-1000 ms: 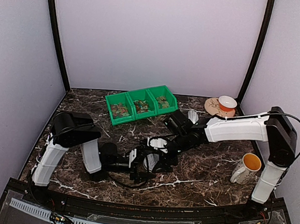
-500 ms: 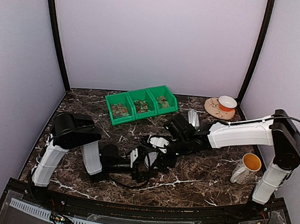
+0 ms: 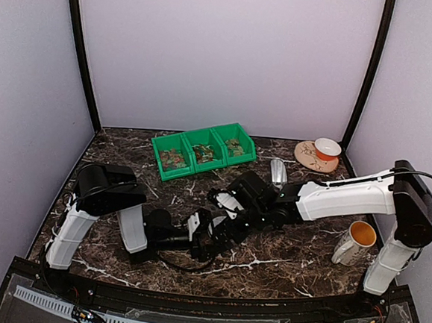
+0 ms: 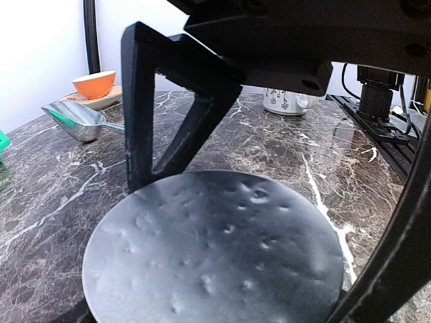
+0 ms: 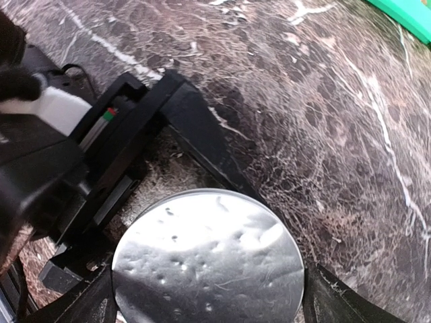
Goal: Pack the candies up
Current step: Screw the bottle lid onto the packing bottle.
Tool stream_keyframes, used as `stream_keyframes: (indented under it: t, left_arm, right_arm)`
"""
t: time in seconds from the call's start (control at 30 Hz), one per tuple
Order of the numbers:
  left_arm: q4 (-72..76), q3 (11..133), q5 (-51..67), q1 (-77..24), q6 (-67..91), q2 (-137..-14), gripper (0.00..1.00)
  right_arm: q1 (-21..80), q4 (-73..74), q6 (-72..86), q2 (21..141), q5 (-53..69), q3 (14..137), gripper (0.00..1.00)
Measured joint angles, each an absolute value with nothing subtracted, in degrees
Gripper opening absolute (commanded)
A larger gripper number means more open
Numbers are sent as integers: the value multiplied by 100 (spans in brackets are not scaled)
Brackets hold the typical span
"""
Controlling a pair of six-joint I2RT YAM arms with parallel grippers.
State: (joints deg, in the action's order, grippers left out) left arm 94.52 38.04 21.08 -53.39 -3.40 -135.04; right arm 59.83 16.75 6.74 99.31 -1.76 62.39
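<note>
Closest to my bases, a little left of the middle of the dark marble tabletop (image 3: 299, 250), my two arms meet at one round grey lid (image 5: 209, 259). My left gripper (image 3: 211, 236) lies low and points in from the left. One of its black fingers (image 5: 202, 134) runs up to the rim of the lid and goes under it, and the lid hides the rest, but these jaws are most likely closed on something. My right gripper (image 5: 212, 299) stands above the lid with the jaws wide, one finger on each side of the rim and very close to it; touching or not, I cannot tell. The body of the right gripper also covers the upper part of my left wrist view, and from above both grippers hide what is under the lid. Further right, near the right arm, stands a white mug (image 3: 355, 242), well apart. Behind the grippers lies a metal scoop (image 3: 277, 170). The candies (image 3: 173, 158) are further back, in three green bins (image 3: 157, 151) side by side, well apart from both grippers. At the far right, an orange bowl (image 3: 327, 148) sits on a round plate (image 3: 306, 155).
</note>
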Motion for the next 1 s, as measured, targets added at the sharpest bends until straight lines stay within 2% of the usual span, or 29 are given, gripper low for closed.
stream_keyframes:
  t: [0.27, 0.63, 1.0]
  left_arm:
    - [9452, 3804, 2032, -5349, -333, -13504, 81]
    - [9454, 3804, 2032, -5349, -333, -13502, 81]
    - [9454, 3804, 2051, -5347, -333, -13502, 81]
  right_arm:
    - [5996, 1791, 963, 9813, -274, 6233, 100]
    - [5986, 1820, 836, 9277, -117, 5970, 97]
    - [5605, 2237, -987, 8554, 392, 5848, 97]
